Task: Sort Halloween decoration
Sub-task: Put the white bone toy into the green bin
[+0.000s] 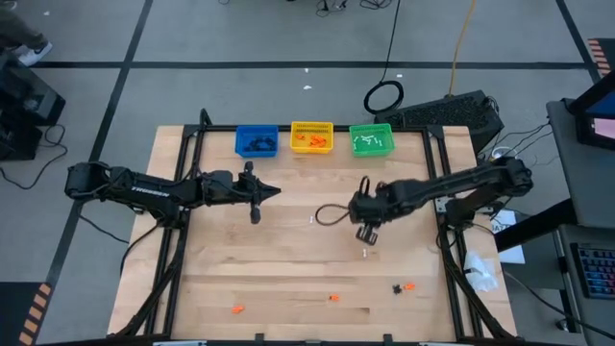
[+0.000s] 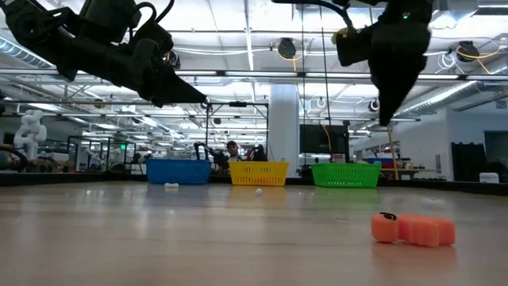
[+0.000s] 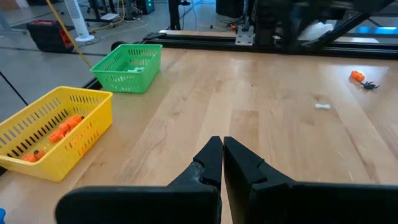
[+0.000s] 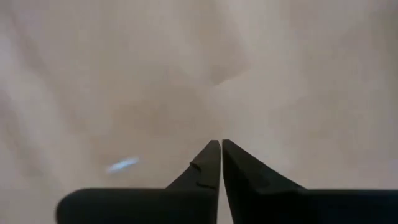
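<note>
Overhead, three bins sit in a row along the tabletop's (image 1: 288,279) far edge: blue bin (image 1: 257,141) with black bits, yellow bin (image 1: 311,137) with orange ones, green bin (image 1: 372,139) with white ones. That view shows the loose trinkets scattered toward the near edge: an orange piece (image 1: 236,309), another orange piece (image 1: 333,297), an orange-and-black pair (image 1: 401,287) and a white piece (image 1: 366,254). The low view puts an orange piece large in front (image 2: 413,229), with people far behind the bins.

The left pincer (image 1: 275,191) hangs over the tabletop ahead of the blue bin, fingers (image 3: 211,163) pressed together on nothing. The right pincer (image 1: 366,234) points down just beyond the white piece, its fingers (image 4: 212,160) together too, empty; its wrist view shows a pale blurred streak (image 4: 122,164) beside the tips, apart from them. A cable loop (image 1: 330,215) lies beside the right arm
</note>
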### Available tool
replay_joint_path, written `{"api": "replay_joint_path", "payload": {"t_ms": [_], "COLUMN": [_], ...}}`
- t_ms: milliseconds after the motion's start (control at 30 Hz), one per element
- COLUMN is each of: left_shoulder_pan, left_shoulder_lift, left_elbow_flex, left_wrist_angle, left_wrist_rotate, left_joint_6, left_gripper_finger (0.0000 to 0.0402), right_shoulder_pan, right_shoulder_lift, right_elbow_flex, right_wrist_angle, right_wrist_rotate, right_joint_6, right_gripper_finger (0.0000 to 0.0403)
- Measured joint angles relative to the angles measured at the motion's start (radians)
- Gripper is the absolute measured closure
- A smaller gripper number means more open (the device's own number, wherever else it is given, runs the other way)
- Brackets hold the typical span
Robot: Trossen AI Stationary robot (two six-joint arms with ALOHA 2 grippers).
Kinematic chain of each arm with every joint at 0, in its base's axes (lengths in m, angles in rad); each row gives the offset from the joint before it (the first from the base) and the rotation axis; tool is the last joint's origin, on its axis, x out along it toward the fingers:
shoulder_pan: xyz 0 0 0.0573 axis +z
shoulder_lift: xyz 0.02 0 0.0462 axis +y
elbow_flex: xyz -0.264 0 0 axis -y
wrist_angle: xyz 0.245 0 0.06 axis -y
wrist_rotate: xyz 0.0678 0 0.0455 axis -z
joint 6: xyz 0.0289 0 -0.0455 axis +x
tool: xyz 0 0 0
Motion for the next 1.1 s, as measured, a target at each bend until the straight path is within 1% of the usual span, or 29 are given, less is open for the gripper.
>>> {"api": "replay_joint_path", "payload": {"t_ms": [100,267,400,533,700,967,1100], "left_shoulder_pan": [0.000,0.000,0.000,0.000,0.000,0.000,0.000], "left_shoulder_lift": [0.000,0.000,0.000,0.000,0.000,0.000,0.000], "left_elbow_flex": [0.000,0.000,0.000,0.000,0.000,0.000,0.000], "left_wrist_angle": [-0.001,-0.001,-0.002,-0.003,-0.005,-0.014,-0.015], "left_wrist_rotate": [0.001,0.001,0.002,0.004,0.006,0.006,0.006], "left_joint_6": [0.000,0.000,0.000,-0.001,-0.001,-0.002,-0.002], "left_gripper_finger": [0.0394,0.0394,0.0394,0.0394,0.0394,0.0394,0.0394], "right_shoulder_pan": [0.054,0.156,0.215,0.243,0.252,0.241,0.236], "right_shoulder_lift": [0.034,0.101,0.156,0.204,0.265,0.338,0.343], "right_elbow_flex": [-0.018,-0.040,-0.041,-0.041,-0.041,-0.036,-0.036], "right_wrist_angle": [0.051,0.088,0.106,0.158,0.188,0.195,0.198], "right_wrist_rotate": [-0.057,-0.067,-0.064,-0.083,-0.087,-0.082,-0.081], "right_joint_6": [0.129,0.472,0.611,0.674,0.708,0.675,0.614], "right_gripper_finger": [0.0368,0.0316,0.0291,0.0285,0.0293,0.0312,0.0337]}}
